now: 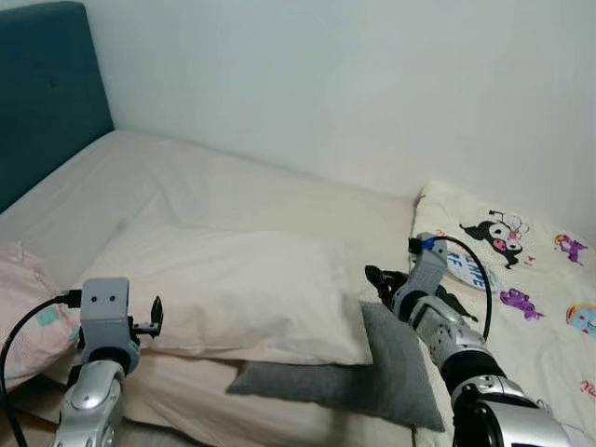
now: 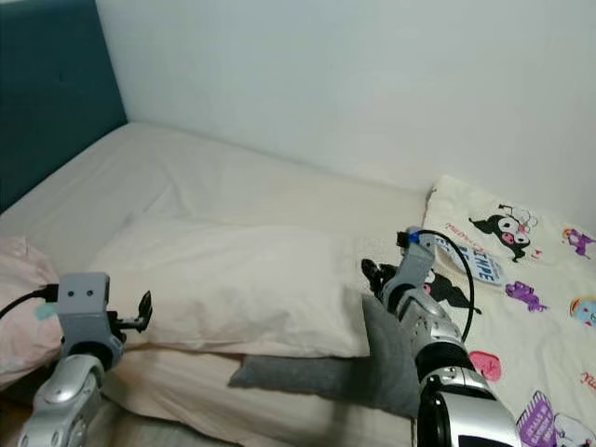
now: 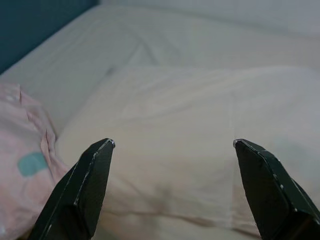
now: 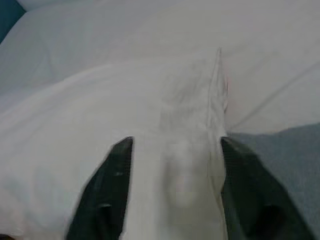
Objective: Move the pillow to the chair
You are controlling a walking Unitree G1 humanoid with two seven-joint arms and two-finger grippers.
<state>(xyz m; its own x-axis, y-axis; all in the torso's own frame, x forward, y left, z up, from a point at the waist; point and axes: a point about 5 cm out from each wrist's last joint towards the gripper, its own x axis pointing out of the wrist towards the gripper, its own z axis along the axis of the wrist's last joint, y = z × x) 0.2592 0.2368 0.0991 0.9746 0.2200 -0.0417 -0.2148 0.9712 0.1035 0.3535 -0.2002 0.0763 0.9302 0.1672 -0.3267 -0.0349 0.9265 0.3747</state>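
A cream pillow (image 1: 233, 279) lies flat on the bed (image 1: 186, 177), on top of a second cream layer and a grey pillow (image 1: 391, 368). My left gripper (image 1: 154, 318) is at the pillow's left end. In the left wrist view this gripper (image 3: 172, 143) is open wide, with the pillow (image 3: 200, 130) ahead of its fingertips and apart from them. My right gripper (image 1: 377, 279) is at the pillow's right end. In the right wrist view it (image 4: 175, 141) is open, its two fingers standing on either side of the pillow's seamed edge (image 4: 215, 100).
A teal headboard (image 1: 47, 84) stands at the far left. A pink blanket (image 1: 23, 298) lies beside my left arm. A cartoon-printed quilt (image 1: 521, 270) covers the bed's right side. A white wall runs behind the bed.
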